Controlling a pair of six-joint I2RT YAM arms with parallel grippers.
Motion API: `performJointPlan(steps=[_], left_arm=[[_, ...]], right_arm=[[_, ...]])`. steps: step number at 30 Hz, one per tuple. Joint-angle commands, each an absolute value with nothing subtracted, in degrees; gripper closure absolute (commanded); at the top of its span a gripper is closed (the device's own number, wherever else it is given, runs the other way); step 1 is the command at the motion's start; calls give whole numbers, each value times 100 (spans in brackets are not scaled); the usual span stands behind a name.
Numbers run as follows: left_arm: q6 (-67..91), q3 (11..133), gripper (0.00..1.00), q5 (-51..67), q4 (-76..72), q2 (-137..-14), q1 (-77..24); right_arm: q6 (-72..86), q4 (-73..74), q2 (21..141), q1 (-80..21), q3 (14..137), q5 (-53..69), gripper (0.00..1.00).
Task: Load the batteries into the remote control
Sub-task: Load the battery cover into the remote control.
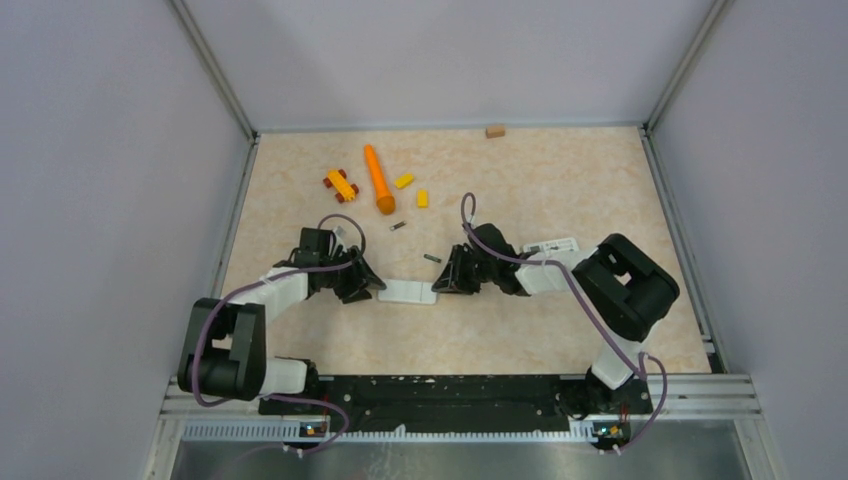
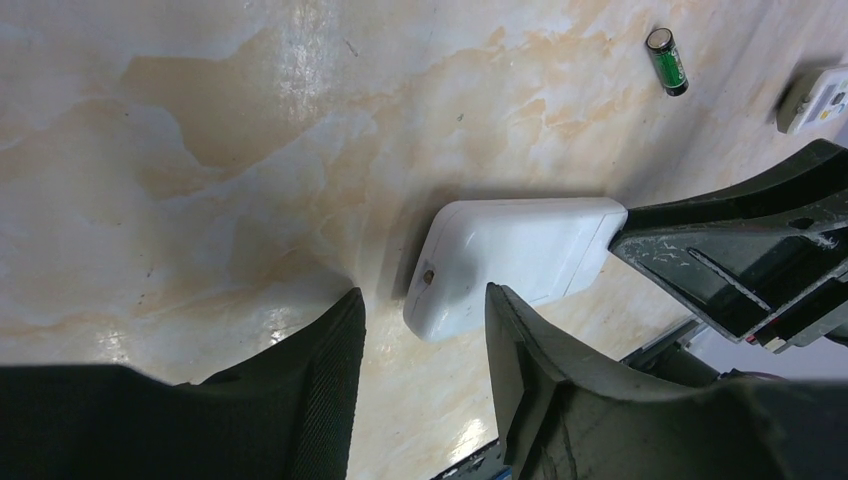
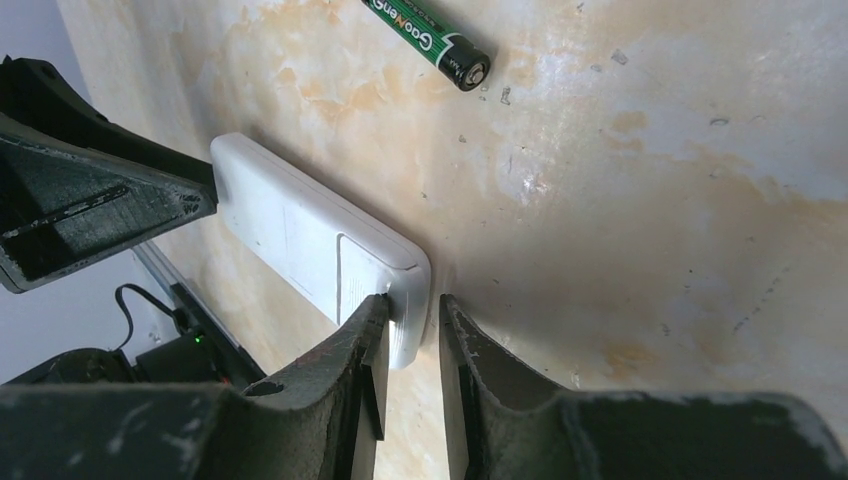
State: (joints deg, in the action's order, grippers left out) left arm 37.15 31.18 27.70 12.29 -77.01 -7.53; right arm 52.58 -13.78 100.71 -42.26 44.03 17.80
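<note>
The white remote control [image 1: 408,291] lies flat between my two grippers. My left gripper [image 1: 372,284] is open, and the remote's rounded end [image 2: 440,300] sits between its fingertips [image 2: 345,330] in the left wrist view. My right gripper [image 1: 443,283] has its jaws nearly closed on the remote's other end [image 3: 405,300], one fingertip [image 3: 375,315] on its panel. One battery [image 1: 432,258], dark green with silvery ends, lies just beyond the remote; it shows in the right wrist view [image 3: 425,38] and the left wrist view [image 2: 666,60]. A second battery [image 1: 398,226] lies farther back. Other batteries are not in view.
An orange carrot-shaped toy [image 1: 378,178], two yellow blocks [image 1: 404,181] [image 1: 422,198] and a yellow-and-red toy [image 1: 341,185] lie at the back left. A tan block [image 1: 495,130] sits by the back wall. A white labelled piece [image 1: 552,245] lies beside the right arm.
</note>
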Motion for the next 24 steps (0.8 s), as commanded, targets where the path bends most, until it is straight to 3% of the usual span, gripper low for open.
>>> performJointPlan(steps=[1,16,24], left_arm=[[3672,3099,50,2908,969,-7815,-746],[3793,2870,78,3270,642,-7961,-824],[4036,2623,83,3595,178,-8116,-926]], right_arm=[[5007,-1060,9937,-4379,4512,1428,74],[5676,-948,10174,-5042,4722,434,81],[6382,-1308,10321,-5333,4609,193,82]])
